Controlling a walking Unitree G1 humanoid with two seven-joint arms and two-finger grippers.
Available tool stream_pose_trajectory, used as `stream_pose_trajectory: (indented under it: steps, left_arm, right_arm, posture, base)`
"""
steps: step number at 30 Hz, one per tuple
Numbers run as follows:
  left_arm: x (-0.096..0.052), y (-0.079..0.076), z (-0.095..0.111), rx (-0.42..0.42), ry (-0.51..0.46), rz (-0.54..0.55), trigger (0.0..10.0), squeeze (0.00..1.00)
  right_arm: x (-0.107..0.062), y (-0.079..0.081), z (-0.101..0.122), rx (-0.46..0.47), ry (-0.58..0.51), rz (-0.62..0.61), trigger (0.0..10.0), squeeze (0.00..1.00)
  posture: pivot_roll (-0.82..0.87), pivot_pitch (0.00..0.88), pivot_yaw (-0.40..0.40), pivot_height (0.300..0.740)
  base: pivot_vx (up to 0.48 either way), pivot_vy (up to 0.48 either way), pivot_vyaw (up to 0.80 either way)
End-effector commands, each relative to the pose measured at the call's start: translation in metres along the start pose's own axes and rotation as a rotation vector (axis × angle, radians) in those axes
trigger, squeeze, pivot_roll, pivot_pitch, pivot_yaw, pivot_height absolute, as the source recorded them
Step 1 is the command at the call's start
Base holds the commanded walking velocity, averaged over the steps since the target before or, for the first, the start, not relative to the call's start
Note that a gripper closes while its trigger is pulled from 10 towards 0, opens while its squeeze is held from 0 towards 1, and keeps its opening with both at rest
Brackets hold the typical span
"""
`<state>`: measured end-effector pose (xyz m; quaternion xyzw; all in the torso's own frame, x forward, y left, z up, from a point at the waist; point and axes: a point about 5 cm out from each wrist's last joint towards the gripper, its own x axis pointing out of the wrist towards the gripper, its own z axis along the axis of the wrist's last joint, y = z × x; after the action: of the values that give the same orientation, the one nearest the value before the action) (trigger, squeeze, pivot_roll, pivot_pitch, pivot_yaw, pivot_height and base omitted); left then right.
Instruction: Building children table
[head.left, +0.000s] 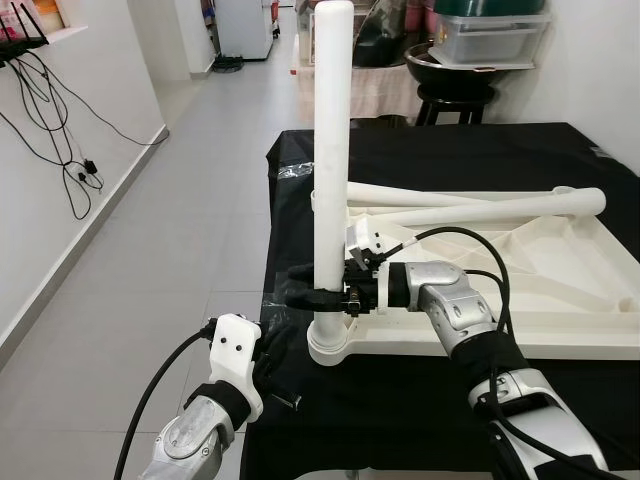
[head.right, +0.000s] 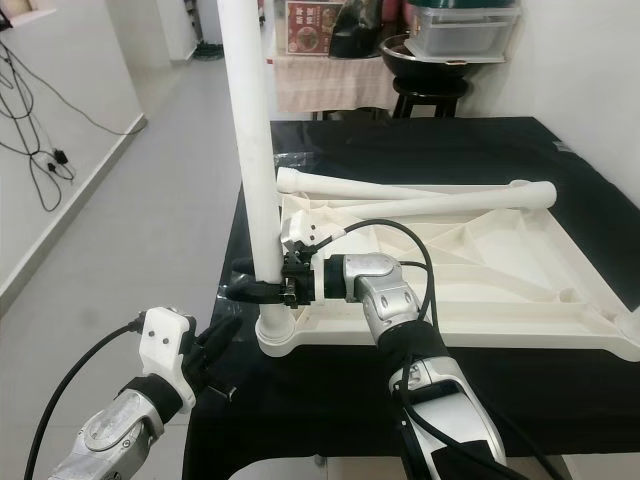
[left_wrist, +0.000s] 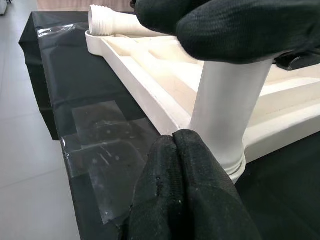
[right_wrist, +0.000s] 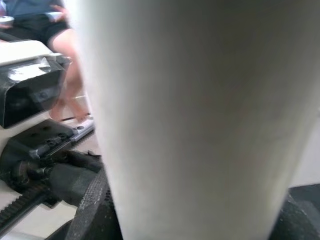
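While the upright leg stands in the corner socket of the inverted white tabletop, the right pincer is clenched on it low down, just above the socket, its two black fingers wrapped around the tube. This low grasp appears chosen to steady the leg close to the joint, where it can be turned or pressed home with the least wobble. The tabletop lies underside up on the black-covered surface, so that the sockets face upward and the legs can be entered from above. Two more loose legs lie crossed on the far part of the tabletop, near to reach for the remaining corners. The left pincer hovers beside the socket at the near edge of the surface; in the left wrist view its fingers are pressed together, clenched on nothing, with the leg base just ahead of them. A patch of clear tape holds the black cover near the surface edge. In judgement, the first leg is being seated and three corners remain. A person's legs are visible in the right wrist view behind the pincer body.
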<state>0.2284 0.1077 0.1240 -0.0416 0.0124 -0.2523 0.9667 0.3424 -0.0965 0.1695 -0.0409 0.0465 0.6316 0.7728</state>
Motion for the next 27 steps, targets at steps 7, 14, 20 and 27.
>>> stream_pose_trajectory:
  steps: [7,14,20,27]
  left_arm:
    - [-0.018,-0.006,0.006,0.110,0.030,-0.029,10.0,0.00]
    - [-0.021,-0.008,0.007,0.121,0.047,-0.048,10.0,0.00]
    - [-0.024,-0.014,0.011,0.137,0.042,-0.049,10.0,0.00]
    - [-0.027,-0.021,0.014,0.121,0.039,-0.063,10.0,0.00]
  right_arm:
    - [-0.017,0.049,-0.056,0.210,0.168,-0.881,0.0,0.00]
    - [-0.007,0.038,-0.053,0.132,0.202,-0.814,10.0,0.00]
    - [0.002,0.021,-0.032,0.103,0.090,-0.700,10.0,1.00]
    - [0.013,0.020,0.001,0.055,-0.050,-0.422,10.0,0.00]
  posture:
    - [0.01,0.042,0.028,0.740]
    - [0.01,0.031,0.025,0.740]
    - [0.01,0.030,0.026,0.740]
    - [0.01,0.021,0.024,0.740]
  base:
    - [0.000,0.000,0.00]
    - [0.000,0.000,0.00]
    - [0.000,0.000,0.00]
    - [0.000,0.000,0.00]
